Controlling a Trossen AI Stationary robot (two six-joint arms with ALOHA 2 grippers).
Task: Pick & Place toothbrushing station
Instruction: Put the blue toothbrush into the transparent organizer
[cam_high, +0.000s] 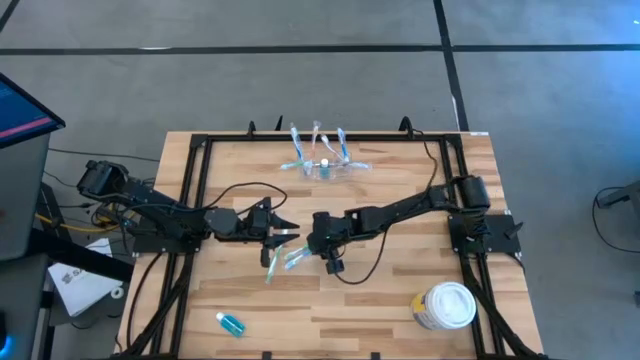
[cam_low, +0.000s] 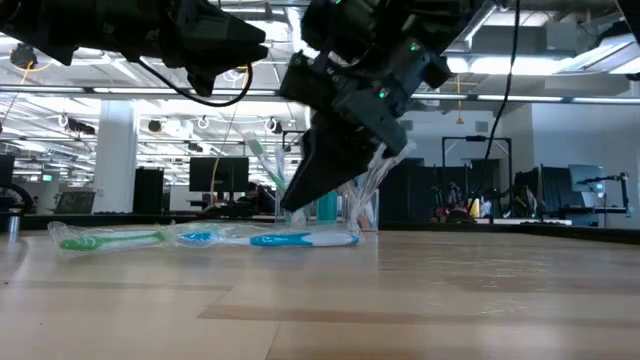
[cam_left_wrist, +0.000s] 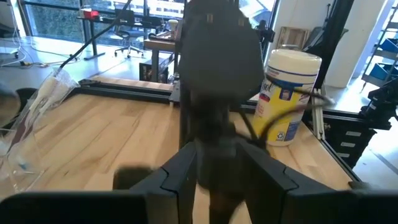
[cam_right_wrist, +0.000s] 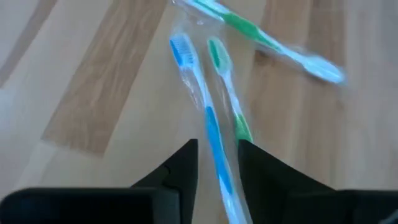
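A: Where's the toothbrushing station (cam_high: 325, 166)?

B: Near the middle of the table's (cam_high: 400, 300) far edge, clear plastic with brushes standing in it.

A: And the right end effector (cam_right_wrist: 217, 163)?

B: Mid-table, fingers slightly apart above a blue toothbrush (cam_right_wrist: 208, 134) and a green one (cam_right_wrist: 227, 93) in clear wrap.

A: The left end effector (cam_high: 283, 232)?

B: Just beside it; its fingers are slightly spread. A white-lidded tub (cam_high: 445, 306) stands near the right front corner.
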